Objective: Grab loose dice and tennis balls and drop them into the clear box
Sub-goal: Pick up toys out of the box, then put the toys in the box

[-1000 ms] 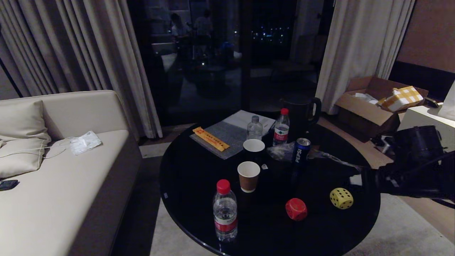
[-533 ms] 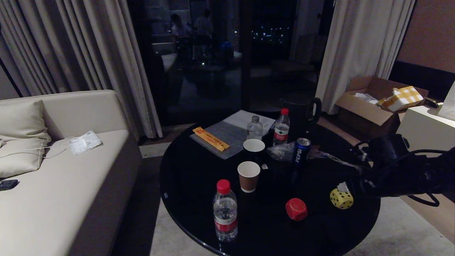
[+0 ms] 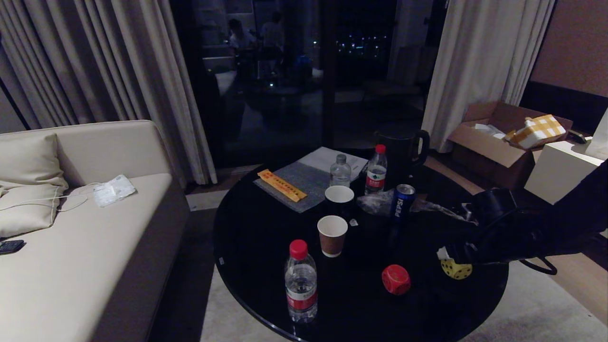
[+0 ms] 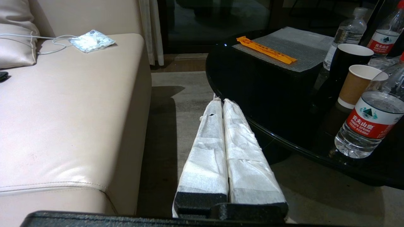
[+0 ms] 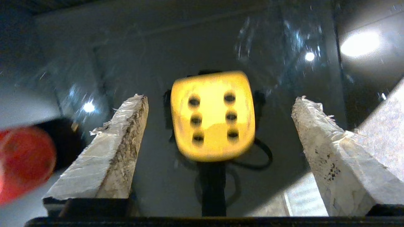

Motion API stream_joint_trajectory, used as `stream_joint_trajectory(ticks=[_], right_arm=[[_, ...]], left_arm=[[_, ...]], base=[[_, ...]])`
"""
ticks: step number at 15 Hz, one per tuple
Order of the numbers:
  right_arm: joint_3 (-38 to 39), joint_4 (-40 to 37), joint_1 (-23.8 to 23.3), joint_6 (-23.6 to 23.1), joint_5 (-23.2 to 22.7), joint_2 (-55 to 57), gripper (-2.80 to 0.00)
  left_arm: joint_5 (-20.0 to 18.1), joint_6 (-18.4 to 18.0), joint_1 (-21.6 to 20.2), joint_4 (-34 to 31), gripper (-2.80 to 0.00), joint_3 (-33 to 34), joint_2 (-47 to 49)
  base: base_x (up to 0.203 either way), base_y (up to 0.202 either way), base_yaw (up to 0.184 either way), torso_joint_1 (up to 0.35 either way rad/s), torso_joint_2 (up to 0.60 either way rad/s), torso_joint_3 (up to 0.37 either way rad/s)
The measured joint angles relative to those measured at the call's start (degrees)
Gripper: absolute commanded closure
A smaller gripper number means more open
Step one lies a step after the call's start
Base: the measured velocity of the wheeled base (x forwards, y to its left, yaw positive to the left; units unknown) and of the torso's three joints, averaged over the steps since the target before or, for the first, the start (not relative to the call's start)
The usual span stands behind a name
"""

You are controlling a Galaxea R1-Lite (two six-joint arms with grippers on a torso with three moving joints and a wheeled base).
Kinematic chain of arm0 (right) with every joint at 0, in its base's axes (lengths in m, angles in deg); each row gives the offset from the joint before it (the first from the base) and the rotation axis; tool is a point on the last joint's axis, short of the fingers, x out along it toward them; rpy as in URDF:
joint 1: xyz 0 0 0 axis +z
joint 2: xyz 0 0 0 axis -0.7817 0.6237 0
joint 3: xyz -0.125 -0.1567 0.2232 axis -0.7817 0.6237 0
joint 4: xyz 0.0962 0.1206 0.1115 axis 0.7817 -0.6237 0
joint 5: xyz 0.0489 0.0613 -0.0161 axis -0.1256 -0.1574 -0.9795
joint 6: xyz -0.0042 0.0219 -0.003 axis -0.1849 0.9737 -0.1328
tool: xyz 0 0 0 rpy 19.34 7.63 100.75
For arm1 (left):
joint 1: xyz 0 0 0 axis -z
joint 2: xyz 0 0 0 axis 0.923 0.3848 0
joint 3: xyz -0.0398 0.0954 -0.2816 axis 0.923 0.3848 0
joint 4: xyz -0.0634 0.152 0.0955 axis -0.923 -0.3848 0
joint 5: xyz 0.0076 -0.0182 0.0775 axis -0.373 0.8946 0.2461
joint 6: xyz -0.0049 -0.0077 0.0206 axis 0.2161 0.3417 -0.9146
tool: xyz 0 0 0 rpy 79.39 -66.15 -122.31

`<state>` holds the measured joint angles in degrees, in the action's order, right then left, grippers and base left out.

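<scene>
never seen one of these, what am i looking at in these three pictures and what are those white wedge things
It is a two-armed robot tidying a round black table. The wide picture comes from a camera on its head; the other two come from cameras on its wrists, looking out past the fingers.

The white wedges are the padded fingers. The left gripper is shut, holds nothing and hangs off the table beside the sofa. The right gripper is open, with the yellow die between its fingers, not gripped.

Also on the table: a red die, water bottles, two paper cups and a Pepsi can. No clear box shows.
</scene>
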<state>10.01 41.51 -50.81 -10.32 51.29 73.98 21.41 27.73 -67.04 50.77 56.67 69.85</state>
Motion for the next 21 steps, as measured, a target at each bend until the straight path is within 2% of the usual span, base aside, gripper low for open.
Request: stream_joint_trajectory(ticks=[2, 3, 10, 14, 17, 21], right_arm=[[-0.1, 1.1, 0.1, 0.1, 0.0, 1.8, -2.8], [-0.1, 1.1, 0.1, 0.1, 0.0, 2.4, 0.0], [-1.7, 1.7, -0.1, 0.1, 0.3, 5.2, 0.0], [0.5, 1.1, -0.1, 0.0, 0.3, 3.0, 0.0], [5.9, 0.6, -0.1, 0.0, 0.1, -5.3, 0.0], [17.0, -3.1, 0.0, 0.0, -0.2, -24.6, 0.0]], left_arm=[[0.0, 0.0, 0.0, 0.0, 0.0, 0.0, 0.0], [0.0, 0.0, 0.0, 0.0, 0.0, 0.0, 0.0], [0.0, 0.0, 0.0, 0.0, 0.0, 0.0, 0.0], [0.0, 0.0, 0.0, 0.0, 0.0, 0.0, 0.0], [0.0, 0.0, 0.0, 0.0, 0.0, 0.0, 0.0], [0.0, 0.0, 0.0, 0.0, 0.0, 0.0, 0.0]], base=[[0.0, 0.0, 0.0, 0.0, 0.0, 0.0], [0.0, 0.0, 0.0, 0.0, 0.0, 0.0], [0.0, 0.0, 0.0, 0.0, 0.0, 0.0], [0.0, 0.0, 0.0, 0.0, 0.0, 0.0], [0.0, 0.0, 0.0, 0.0, 0.0, 0.0], [0.0, 0.0, 0.0, 0.0, 0.0, 0.0]])
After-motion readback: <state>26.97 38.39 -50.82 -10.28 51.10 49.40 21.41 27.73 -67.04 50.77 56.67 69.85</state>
